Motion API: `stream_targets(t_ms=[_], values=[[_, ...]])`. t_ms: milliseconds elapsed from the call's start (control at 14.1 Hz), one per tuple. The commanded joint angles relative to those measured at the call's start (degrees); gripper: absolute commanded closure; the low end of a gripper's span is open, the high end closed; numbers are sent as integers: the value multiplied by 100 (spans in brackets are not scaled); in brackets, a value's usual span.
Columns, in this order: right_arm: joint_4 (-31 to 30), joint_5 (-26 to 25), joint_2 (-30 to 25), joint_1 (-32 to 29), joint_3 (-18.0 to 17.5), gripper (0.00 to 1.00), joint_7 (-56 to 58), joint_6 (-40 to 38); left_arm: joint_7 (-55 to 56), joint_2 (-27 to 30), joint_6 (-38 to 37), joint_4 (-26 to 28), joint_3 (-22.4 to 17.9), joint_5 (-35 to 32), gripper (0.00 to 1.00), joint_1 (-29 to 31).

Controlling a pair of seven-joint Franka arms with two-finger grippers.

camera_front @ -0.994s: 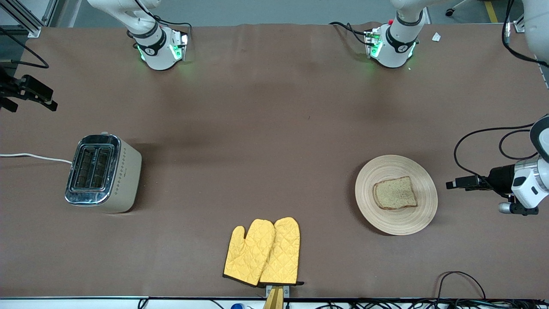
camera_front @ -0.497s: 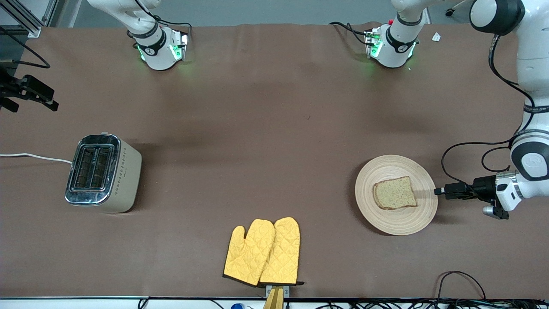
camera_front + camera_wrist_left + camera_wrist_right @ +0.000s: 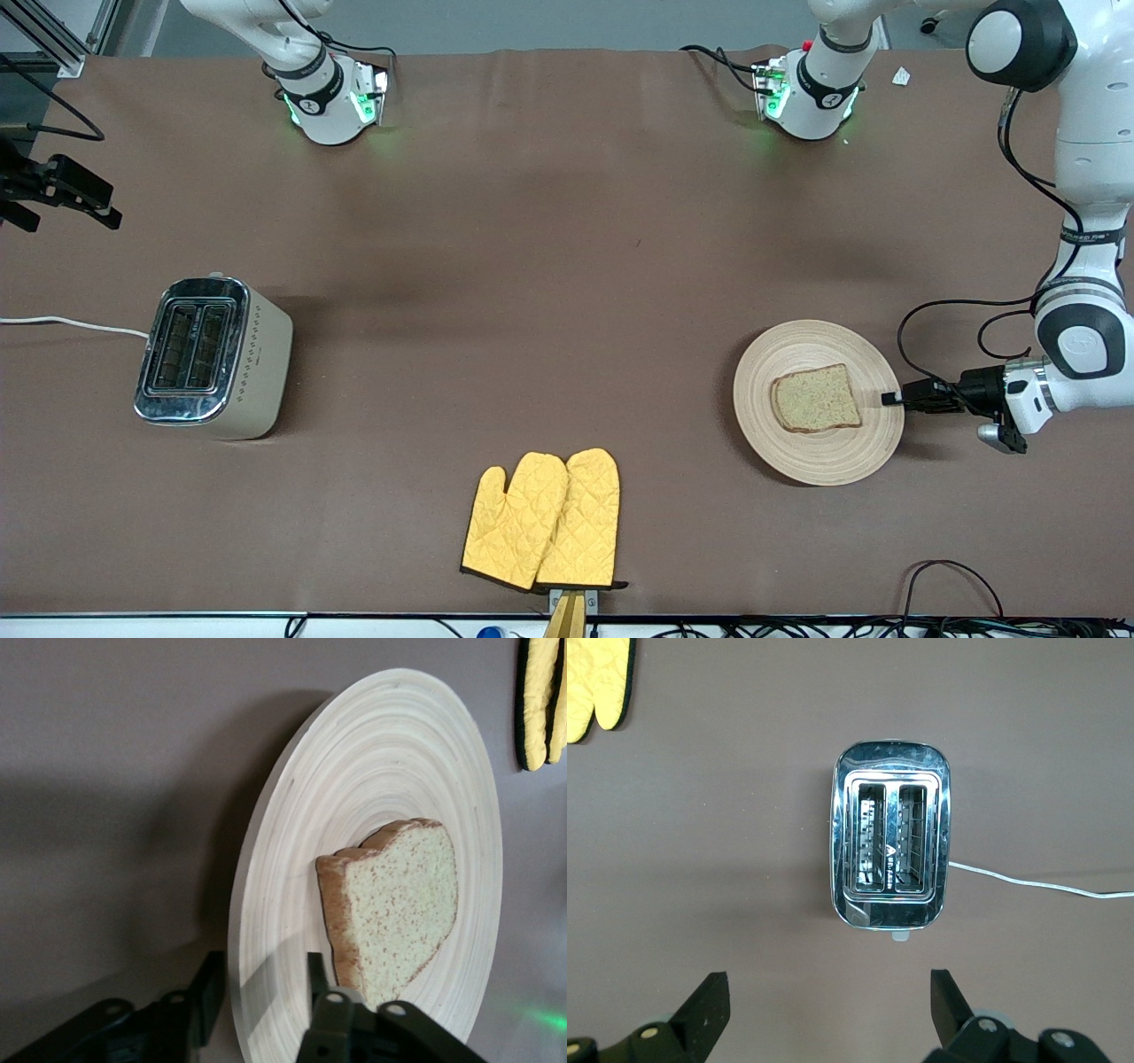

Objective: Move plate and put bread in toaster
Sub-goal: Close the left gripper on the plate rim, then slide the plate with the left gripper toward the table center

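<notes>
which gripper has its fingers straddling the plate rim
The left gripper: its open fingers sit either side of the plate rim at the left arm's end. The right gripper hangs open over the toaster, touching nothing.

left gripper [image 3: 893,399] low, spread, right gripper [image 3: 824,1005] raised, wide apart

We see the left gripper [image 3: 897,398] at the plate's [image 3: 824,461] rim, fingers astride it; the bread [image 3: 816,399] lies on the plate. The right gripper [image 3: 828,1014] hangs over the toaster [image 3: 213,356].
</notes>
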State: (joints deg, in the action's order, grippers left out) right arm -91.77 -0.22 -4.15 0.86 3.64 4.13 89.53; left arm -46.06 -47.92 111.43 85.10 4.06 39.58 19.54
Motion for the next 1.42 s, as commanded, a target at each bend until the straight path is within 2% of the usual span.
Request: stream_targets(t_ms=[0, 213, 497, 710, 994, 1207, 1349], values=[[-42, -22, -42, 37, 5, 0, -61, 21, -140, -139, -69, -117, 15, 269, 81, 6], [-42, -22, -42, 37, 5, 0, -53, 21, -167, -139, -200, -99, 15, 419, 97, 6], [-42, -22, -42, 37, 5, 0, -61, 3, -123, -95, -577, -134, 77, 585, 100, -12], [-42, -22, -42, 37, -4, 0, -61, 3, 9, -33, -755, -152, 471, 736, 100, -12], [-42, -22, -42, 37, -4, 0, -61, -23, 947, 142, -763, -134, 1148, 745, 100, 6], [-34, -4, -33, 28, -4, 0, -61, -154, 1090, 116, -737, -134, 1640, 788, 100, -91], [-7, 5, -33, 28, -4, 0, -70, -199, 1099, 81, -702, -99, 1791, 841, 100, -301]])
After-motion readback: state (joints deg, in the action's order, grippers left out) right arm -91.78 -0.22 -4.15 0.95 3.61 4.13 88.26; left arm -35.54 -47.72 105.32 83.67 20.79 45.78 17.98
